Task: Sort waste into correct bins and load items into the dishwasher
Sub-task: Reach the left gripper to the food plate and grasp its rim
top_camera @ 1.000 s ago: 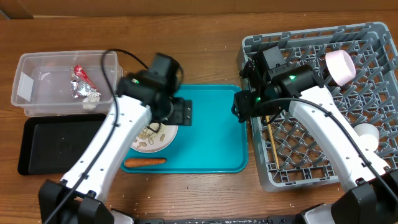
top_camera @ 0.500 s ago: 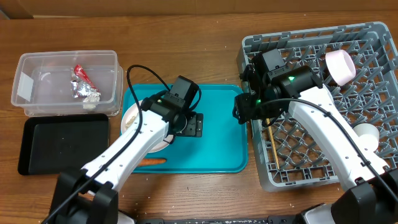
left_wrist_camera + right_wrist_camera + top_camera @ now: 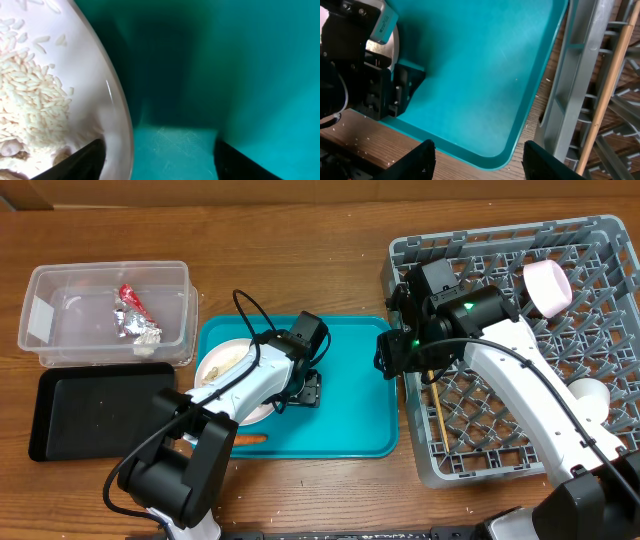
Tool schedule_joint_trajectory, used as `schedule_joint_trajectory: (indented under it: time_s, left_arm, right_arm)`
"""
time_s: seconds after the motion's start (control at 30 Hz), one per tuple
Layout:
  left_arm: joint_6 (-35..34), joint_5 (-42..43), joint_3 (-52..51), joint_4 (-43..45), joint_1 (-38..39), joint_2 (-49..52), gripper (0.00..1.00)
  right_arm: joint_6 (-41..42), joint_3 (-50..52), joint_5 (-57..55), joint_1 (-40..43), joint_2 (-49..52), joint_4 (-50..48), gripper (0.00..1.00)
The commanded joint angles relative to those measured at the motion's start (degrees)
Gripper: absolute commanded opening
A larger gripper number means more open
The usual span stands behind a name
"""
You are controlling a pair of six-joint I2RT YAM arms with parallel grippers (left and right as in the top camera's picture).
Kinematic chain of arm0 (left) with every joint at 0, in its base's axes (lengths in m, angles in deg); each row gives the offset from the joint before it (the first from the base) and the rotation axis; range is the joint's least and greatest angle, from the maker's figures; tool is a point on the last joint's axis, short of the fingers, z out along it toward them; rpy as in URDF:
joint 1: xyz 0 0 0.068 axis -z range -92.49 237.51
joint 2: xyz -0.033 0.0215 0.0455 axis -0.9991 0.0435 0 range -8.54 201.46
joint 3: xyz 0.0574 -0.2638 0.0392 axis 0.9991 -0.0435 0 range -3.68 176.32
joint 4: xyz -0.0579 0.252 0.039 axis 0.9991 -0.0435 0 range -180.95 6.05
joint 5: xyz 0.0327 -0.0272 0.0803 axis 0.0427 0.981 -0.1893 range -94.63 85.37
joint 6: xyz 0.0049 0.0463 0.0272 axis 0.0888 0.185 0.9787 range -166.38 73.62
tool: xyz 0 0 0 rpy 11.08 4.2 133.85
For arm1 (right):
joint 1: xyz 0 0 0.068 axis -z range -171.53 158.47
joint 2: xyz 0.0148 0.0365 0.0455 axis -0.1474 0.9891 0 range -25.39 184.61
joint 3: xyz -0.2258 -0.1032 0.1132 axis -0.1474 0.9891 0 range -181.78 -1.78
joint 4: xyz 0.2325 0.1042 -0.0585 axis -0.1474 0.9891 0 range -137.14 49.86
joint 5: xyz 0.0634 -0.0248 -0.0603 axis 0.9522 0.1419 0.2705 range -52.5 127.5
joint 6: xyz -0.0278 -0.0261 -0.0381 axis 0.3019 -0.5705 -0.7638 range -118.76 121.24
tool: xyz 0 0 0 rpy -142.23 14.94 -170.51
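Note:
A round white plate (image 3: pixel 206 376) with beige food scraps (image 3: pixel 228 362) lies at the left of the teal tray (image 3: pixel 350 400). My left gripper (image 3: pixel 309 388) is open at the plate's right edge. In the left wrist view its jaws (image 3: pixel 160 156) straddle the plate's rim (image 3: pixel 117 115), with rice-like scraps (image 3: pixel 30 105) on the left. An orange carrot (image 3: pixel 252 439) lies at the tray's front. My right gripper (image 3: pixel 386 358) is open and empty over the tray's right edge (image 3: pixel 485 160). A chopstick (image 3: pixel 437 410) lies in the grey dish rack (image 3: pixel 500 460).
A clear tub (image 3: pixel 60 280) at the back left holds red and silver foil wrappers (image 3: pixel 135 315). A flat black tray (image 3: pixel 95 415) lies in front of it. The rack also holds a pink bowl (image 3: pixel 548 285) and a white cup (image 3: pixel 590 395).
My left arm has swung down and folded low over the tray. Its gripper has moved right and down, from above the plate to the plate's right edge. The right arm has not moved.

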Motion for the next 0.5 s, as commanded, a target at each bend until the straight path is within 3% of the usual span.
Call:
schedule_joint_trajectory:
  time_s: [0.0,0.2,0.33,0.47]
  left_arm:
    - [-0.7,-0.2,-0.3,0.3,0.0,2.6,0.62]
    - [-0.5,-1.5,-0.3,0.2,0.0,2.6,0.26]
    - [-0.5,-2.5,-0.3,0.0,0.0,2.6,0.18]
    - [0.3,-3.5,-0.3,0.0,0.0,2.6,0.04]
  right_arm:
    - [0.2,0.3,0.3,-0.1,-0.3,-0.1,0.59]
    - [0.2,0.3,0.3,-0.1,-0.3,-0.1,0.59]
    - [0.2,0.3,0.3,-0.1,-0.3,-0.1,0.59]
    - [0.1,0.3,0.3,-0.1,-0.3,-0.1,0.59]
